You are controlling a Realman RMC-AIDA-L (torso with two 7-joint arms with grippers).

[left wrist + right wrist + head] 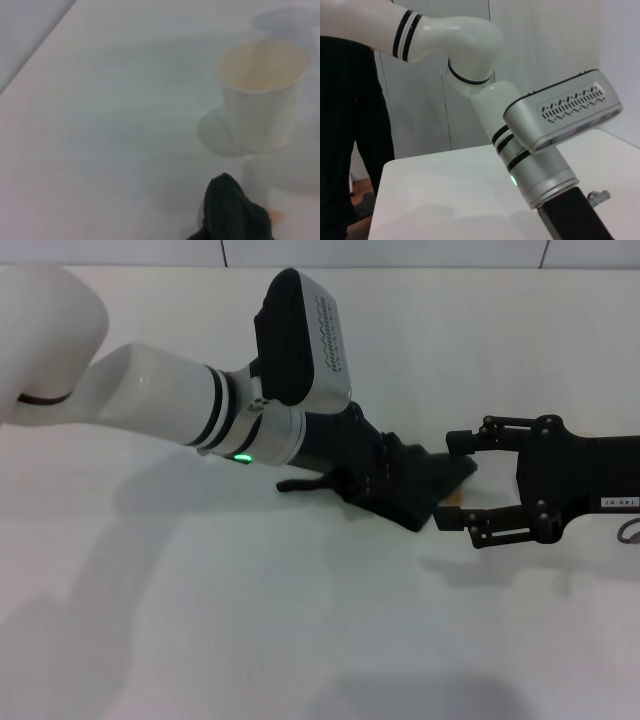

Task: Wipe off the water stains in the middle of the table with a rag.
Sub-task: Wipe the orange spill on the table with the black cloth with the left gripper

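My left gripper [392, 480] reaches in from the left and is shut on the black rag [430, 485], which lies pressed on the white table [300, 640]. The rag's thin tail [300, 483] trails back toward the arm. Most of the water stains are hidden under the rag; a small orange sliver [456, 502] shows at its right edge. The left wrist view shows the rag's rumpled tip [232, 212] with an orange spot of the stains [276, 215] beside it. My right gripper [465, 483] stands open just right of the rag, one finger on either side of the rag's corner.
A whitish cup [262, 95] stands upright a little beyond the rag. In the right wrist view my left arm's wrist housing [565, 107] hangs over the table [445, 190], and a dark-clothed person [350, 150] stands beside the table.
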